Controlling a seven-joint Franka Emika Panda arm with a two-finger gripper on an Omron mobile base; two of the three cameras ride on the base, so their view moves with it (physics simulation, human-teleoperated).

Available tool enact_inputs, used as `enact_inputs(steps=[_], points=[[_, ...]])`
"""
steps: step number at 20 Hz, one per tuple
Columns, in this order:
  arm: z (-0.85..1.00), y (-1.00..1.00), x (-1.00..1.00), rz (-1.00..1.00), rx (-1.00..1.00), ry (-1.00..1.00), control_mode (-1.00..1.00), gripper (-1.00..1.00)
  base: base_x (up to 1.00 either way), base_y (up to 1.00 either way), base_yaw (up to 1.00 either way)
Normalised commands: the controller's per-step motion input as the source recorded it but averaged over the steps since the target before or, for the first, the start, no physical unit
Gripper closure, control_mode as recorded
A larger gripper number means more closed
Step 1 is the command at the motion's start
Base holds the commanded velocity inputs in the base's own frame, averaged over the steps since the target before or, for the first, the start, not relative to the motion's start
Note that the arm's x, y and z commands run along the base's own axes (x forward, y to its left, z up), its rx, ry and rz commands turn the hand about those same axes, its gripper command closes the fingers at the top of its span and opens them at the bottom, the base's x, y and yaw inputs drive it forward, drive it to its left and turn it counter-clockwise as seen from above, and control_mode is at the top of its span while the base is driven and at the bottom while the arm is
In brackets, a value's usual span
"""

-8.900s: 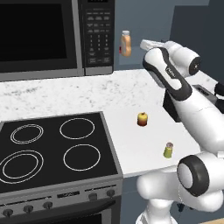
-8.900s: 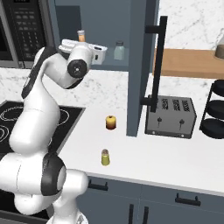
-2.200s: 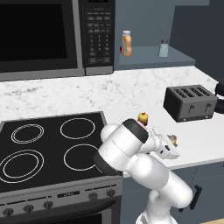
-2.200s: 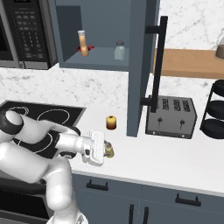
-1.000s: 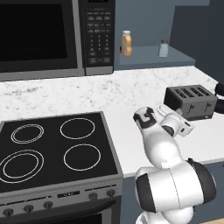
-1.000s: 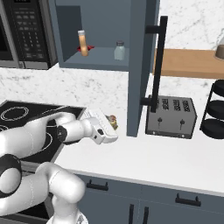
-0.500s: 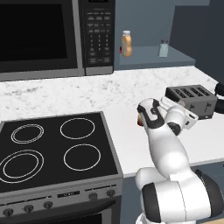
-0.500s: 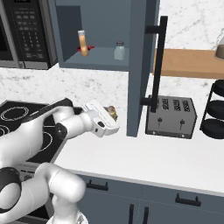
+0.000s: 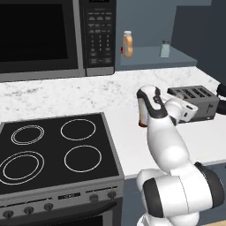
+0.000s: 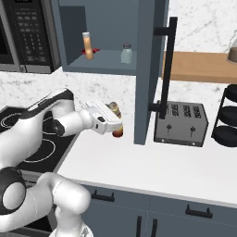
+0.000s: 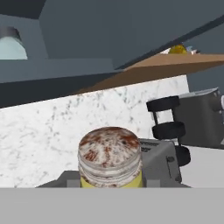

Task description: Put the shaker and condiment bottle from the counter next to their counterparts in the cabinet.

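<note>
One shaker (image 11: 110,157) is in your gripper (image 10: 114,121), jaws clamped on its yellow-green body and its reddish-brown top free above them, lifted off the counter (image 10: 152,159) near the stove-side edge. Judge it light and rigid, a smooth little cylinder that could slip or twist if you swing fast, so keep it upright and your hold low on the body, not the cap. The red-yellow apple (image 10: 118,133) sits on the counter just below the hand. Up in the cabinet (image 10: 111,62), the condiment bottle (image 10: 87,45) already stands at the shelf's left end beside the small red item (image 10: 95,51). The pale shaker (image 10: 126,53) stands toward the shelf's right end; set yours next to it. The toaster (image 10: 180,124) stays well clear.
</note>
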Motion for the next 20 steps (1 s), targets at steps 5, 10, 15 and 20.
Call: enact_inputs(steps=[5,10,15,20], points=[[1.0,0.24,0.25,0.0,-0.03,0.12,-1.0,1.0,0.0,0.0,0.0],[1.0,0.07,0.21,0.0,0.0,0.01,-1.0,1.0,0.0,0.0,0.0],[0.62,0.09,0.15,0.0,0.02,-0.01,-1.0,1.0,0.0,0.0,0.0],[0.88,0.2,0.0,0.0,-0.02,0.0,-1.0,1.0,0.0,0.0,0.0]])
